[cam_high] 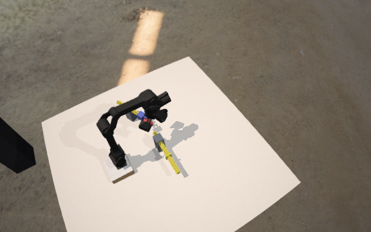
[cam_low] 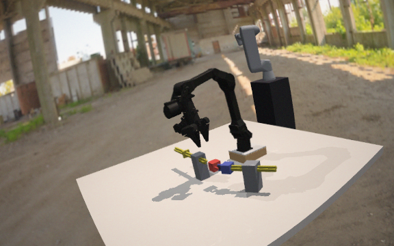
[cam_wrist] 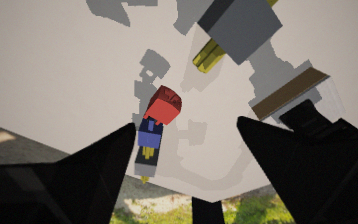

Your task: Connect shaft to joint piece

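Note:
The red joint piece [cam_high: 151, 123] [cam_low: 214, 165] [cam_wrist: 164, 109] hangs on hinges from the blue part [cam_high: 141, 115] [cam_low: 226, 167] [cam_wrist: 150, 139] at the end of the first yellow shaft [cam_high: 120, 103] [cam_low: 267, 168] [cam_wrist: 148, 151], in its grey block [cam_high: 131, 116] [cam_low: 252, 179] [cam_wrist: 145, 169]. Its opening faces roughly the second shaft; exact alignment is unclear. The second yellow shaft [cam_high: 172, 162] [cam_low: 180, 151] [cam_wrist: 207, 57] passes through another grey block [cam_high: 158, 138] [cam_low: 200, 167] [cam_wrist: 247, 27]. A gap separates its tip from the red piece. My gripper [cam_low: 203, 143] [cam_wrist: 187, 124] is open and empty above the pieces.
The arm's base block [cam_high: 123, 178] [cam_low: 247, 156] [cam_wrist: 292, 92] stands on the white table [cam_high: 237, 161] [cam_low: 149, 219] beside the two shaft blocks. The second shaft carries a raised collar [cam_high: 168, 155] [cam_low: 185, 153] on its outer length. A black pedestal [cam_low: 273, 102] stands beyond the table.

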Robot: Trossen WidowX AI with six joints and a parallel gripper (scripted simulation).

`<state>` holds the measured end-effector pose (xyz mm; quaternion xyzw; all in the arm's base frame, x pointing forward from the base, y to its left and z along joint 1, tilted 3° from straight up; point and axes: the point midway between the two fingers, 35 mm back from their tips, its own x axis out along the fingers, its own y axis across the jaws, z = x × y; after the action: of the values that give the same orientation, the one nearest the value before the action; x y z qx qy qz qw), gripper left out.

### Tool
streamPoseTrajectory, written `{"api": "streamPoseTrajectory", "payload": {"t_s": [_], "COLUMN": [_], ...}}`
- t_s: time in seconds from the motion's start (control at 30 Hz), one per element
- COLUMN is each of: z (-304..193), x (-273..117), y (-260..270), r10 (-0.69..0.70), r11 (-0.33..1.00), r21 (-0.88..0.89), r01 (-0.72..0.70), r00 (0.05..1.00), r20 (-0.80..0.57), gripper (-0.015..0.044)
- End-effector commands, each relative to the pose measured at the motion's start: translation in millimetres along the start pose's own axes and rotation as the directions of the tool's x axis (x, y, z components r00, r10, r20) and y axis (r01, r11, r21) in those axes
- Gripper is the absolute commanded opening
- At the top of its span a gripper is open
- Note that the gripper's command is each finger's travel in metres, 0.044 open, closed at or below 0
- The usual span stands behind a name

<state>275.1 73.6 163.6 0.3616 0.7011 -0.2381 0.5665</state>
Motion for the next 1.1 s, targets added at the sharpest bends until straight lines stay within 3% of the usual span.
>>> {"api": "streamPoseTrajectory", "payload": {"t_s": [0.0, 0.57, 0.9, 1.07], "z": [5.3, 30.8, 32.3, 49.5], "x": [1.2, 10.3, 10.4, 5.9], "y": [-4.9, -28.7, -29.9, -36.8], "r10": [0.038, 0.210, 0.217, 0.202], "r11": [0.992, 0.783, 0.773, 0.847], "r21": [0.120, 0.617, 0.630, 0.517], "r01": [-0.034, -0.080, -0.081, -0.125], "r00": [0.999, 0.967, 0.966, 0.975], "r20": [-0.031, -0.141, -0.142, -0.095], "gripper": [0.0440, 0.0440, 0.0440, 0.0440]}}
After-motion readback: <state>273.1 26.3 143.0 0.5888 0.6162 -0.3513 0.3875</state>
